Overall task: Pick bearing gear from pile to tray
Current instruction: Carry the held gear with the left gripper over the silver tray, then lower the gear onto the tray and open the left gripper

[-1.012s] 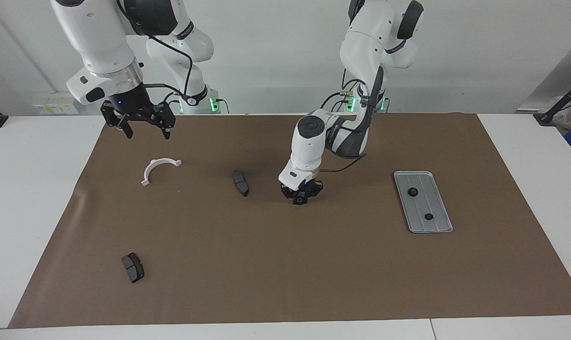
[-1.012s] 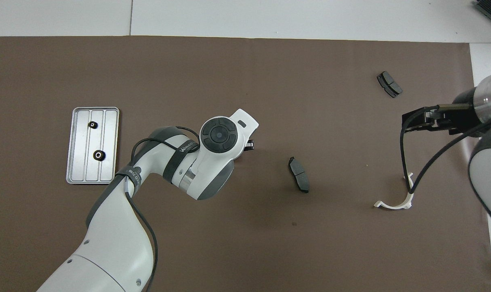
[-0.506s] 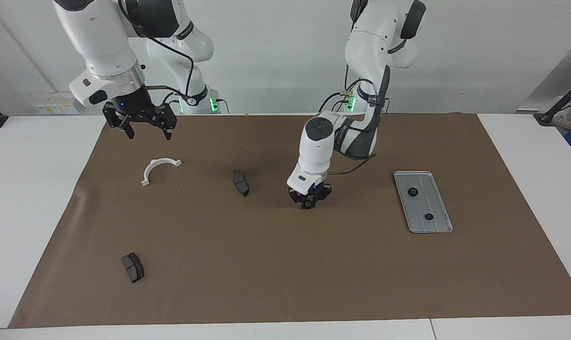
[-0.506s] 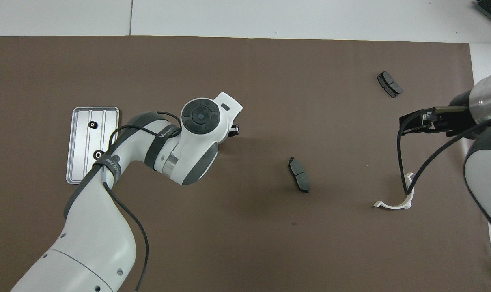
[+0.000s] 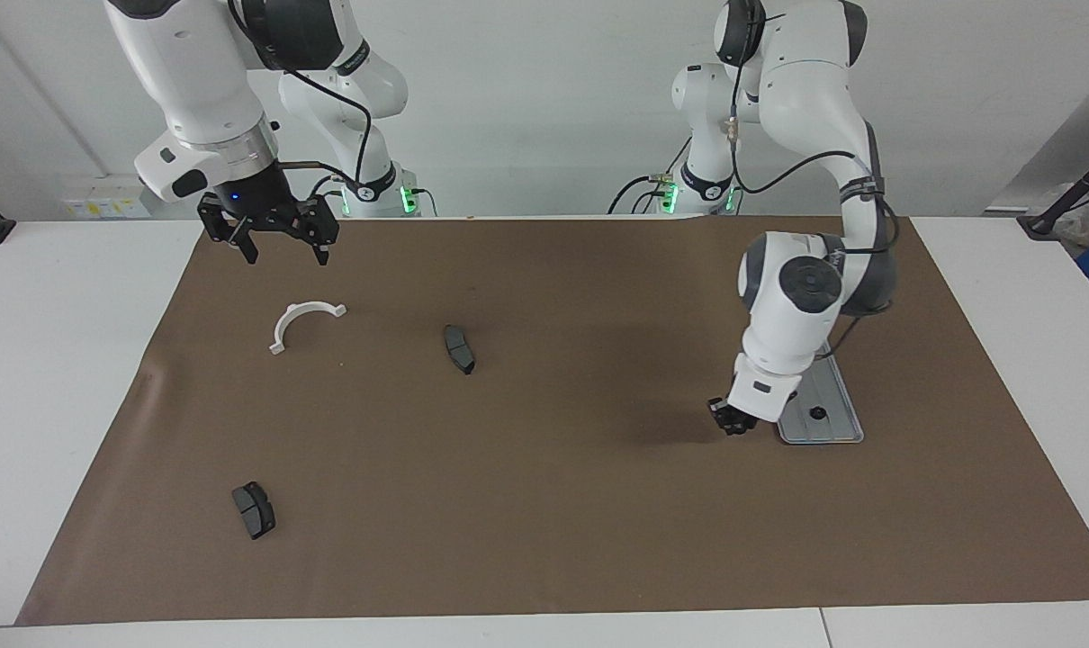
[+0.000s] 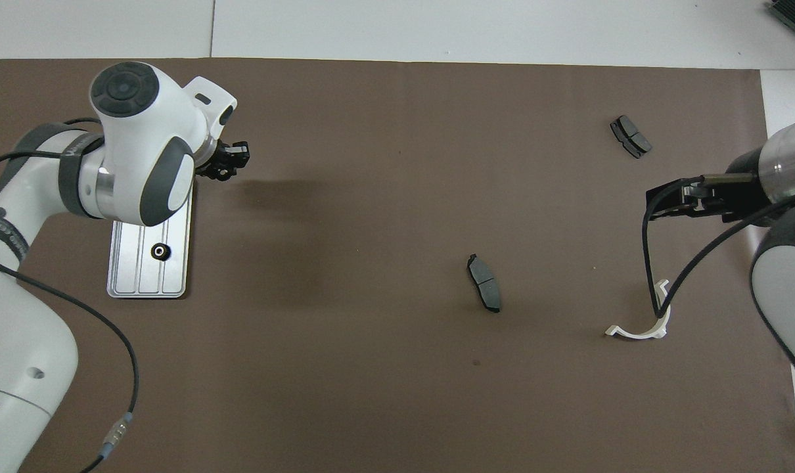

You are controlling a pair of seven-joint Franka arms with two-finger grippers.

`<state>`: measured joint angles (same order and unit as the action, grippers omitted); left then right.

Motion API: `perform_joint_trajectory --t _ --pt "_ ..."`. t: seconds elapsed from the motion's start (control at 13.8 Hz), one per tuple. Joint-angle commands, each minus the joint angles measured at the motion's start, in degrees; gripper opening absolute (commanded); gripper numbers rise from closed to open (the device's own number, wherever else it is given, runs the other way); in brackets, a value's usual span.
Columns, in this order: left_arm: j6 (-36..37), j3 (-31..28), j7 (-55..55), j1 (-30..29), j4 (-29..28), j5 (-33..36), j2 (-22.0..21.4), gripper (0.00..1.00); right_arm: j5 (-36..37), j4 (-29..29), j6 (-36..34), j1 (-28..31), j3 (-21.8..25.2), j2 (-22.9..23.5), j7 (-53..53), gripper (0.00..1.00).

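The silver ribbed tray (image 5: 840,421) (image 6: 135,272) lies toward the left arm's end of the mat, its upper half hidden under the left arm. Two small black gears rest on it. My left gripper (image 5: 732,419) (image 6: 227,161) hangs low over the mat, just beside the tray's corner farther from the robots, shut on a small black bearing gear. What is left of the pile is a white half-ring bracket (image 5: 301,320) (image 6: 642,328) and two dark curved pads (image 5: 459,349) (image 6: 484,284). My right gripper (image 5: 279,252) (image 6: 655,200) waits open in the air near the bracket.
A second dark pad (image 5: 253,509) (image 6: 630,136) lies farthest from the robots toward the right arm's end. The brown mat (image 5: 544,504) covers most of the white table. The left arm's forearm and cable hang over the tray.
The left arm has swung from the middle of the mat to the tray's edge, carrying the gear. The right gripper has barely shifted.
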<state>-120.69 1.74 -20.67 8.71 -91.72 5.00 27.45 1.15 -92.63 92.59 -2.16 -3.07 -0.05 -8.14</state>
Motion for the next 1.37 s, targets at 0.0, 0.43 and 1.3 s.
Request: perform_joint_trajectory --t 0.0,0.43,1.3 --pt "3.79 0.81 9.65 -6.23 0.41 0.45 -0.20 0.14 -0.35 -1.85 0.84 0.84 -0.45 -1.53 1.46 1.00" --pt "3.97 0.98 23.99 -16.43 -9.78 -0.16 -7.04 0.15 -0.35 -1.85 0.84 0.84 -0.45 -1.53 1.46 1.00" --pt "-7.28 0.81 20.14 -14.78 -27.63 -3.86 -14.79 0.47 -0.35 -1.85 0.84 0.84 -0.45 -1.53 1.46 1.00"
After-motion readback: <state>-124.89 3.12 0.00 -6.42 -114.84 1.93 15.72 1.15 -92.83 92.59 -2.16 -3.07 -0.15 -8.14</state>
